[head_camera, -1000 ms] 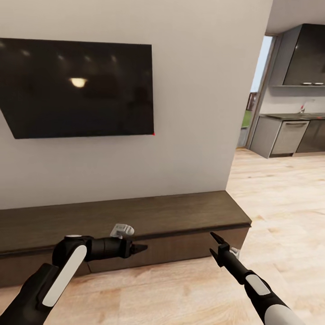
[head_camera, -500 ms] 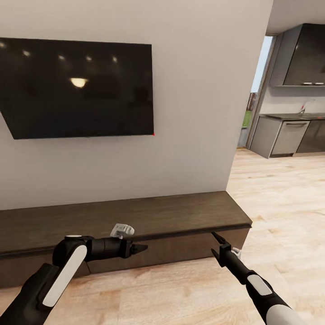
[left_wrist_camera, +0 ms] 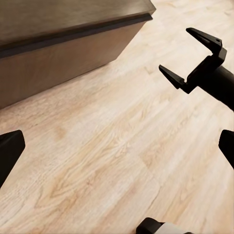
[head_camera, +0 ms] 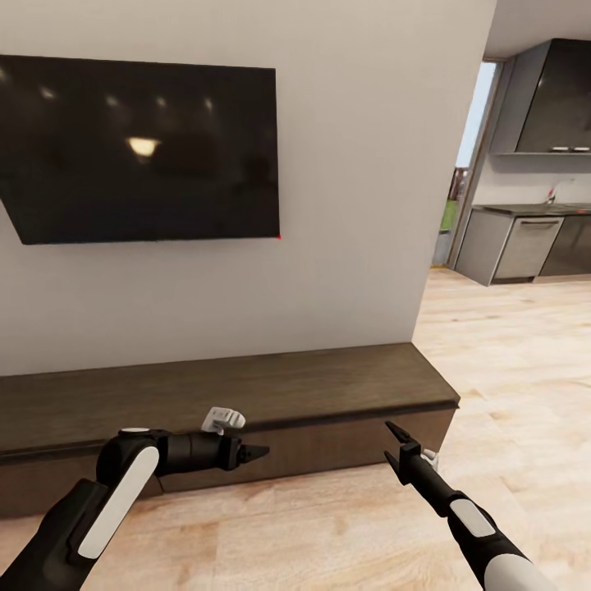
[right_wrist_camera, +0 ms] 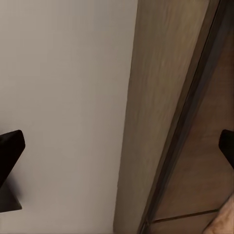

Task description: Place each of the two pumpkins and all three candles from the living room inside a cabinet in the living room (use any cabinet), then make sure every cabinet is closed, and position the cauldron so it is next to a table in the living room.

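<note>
Your right gripper [head_camera: 392, 447] is the one that matters here: it sits just in front of the cabinet [head_camera: 246, 394], close to the right end of its dark front face, with its tips pointing up toward the shadowed seam under the top board. The cabinet is a long, low unit that runs left to right along the wall beneath the television [head_camera: 139, 148], so any drawer front must be worked straight out toward you, across that long axis. In the left wrist view you can see the right gripper [left_wrist_camera: 192, 58] with its two fingers spread wide and nothing between them. The right wrist view looks along the cabinet [right_wrist_camera: 165, 122] edge, where a thin dark gap runs between the top board and the front panel; my guess is that this gap is your only purchase, as the fronts have no handles.

Your left gripper [head_camera: 256, 451] lies farther along the cabinet front, toward its middle, pointing sideways toward the right arm; it appears spread and empty in its own wrist view. The right arm is nearer the cabinet's end.

The cabinet fronts all look flush and closed. I can find no brand, label or readable writing anywhere.
</note>
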{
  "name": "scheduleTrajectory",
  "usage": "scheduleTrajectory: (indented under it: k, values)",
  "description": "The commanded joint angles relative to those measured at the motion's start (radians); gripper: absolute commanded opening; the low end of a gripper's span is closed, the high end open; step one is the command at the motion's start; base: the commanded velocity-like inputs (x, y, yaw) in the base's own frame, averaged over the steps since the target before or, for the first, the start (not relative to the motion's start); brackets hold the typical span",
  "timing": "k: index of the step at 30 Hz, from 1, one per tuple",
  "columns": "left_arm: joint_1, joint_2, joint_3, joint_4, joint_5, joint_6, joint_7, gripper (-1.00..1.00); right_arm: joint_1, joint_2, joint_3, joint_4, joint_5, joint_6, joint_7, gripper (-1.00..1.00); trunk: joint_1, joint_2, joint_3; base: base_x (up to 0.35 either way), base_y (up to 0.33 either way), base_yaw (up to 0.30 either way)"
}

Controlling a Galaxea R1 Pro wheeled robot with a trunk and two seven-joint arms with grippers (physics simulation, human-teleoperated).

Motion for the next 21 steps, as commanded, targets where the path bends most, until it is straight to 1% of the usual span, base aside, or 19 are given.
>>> scheduleTrajectory:
  k: [1, 9, 21]
  values:
    - [-0.001, 0.001, -0.001, 0.0, -0.006, 0.002, -0.007, 1.0, 0.0, 0.001, -0.004, -0.003, -0.005, 0.008, 0.002, 1.0, 0.004, -0.008, -0.004, 0.0, 0.0, 0.0]
    - [-0.001, 0.001, -0.001, 0.0, -0.006, 0.0, -0.007, 1.0, 0.001, 0.003, -0.006, -0.01, -0.004, -0.022, 0.003, 1.0, 0.034, -0.064, -0.029, 0.0, 0.0, 0.0]
    - [-0.001, 0.001, -0.002, 0.0, -0.006, -0.001, -0.006, 1.0, 0.001, 0.003, -0.007, -0.01, -0.004, -0.029, 0.002, 1.0, 0.08, -0.148, -0.067, 0.0, 0.0, 0.0]
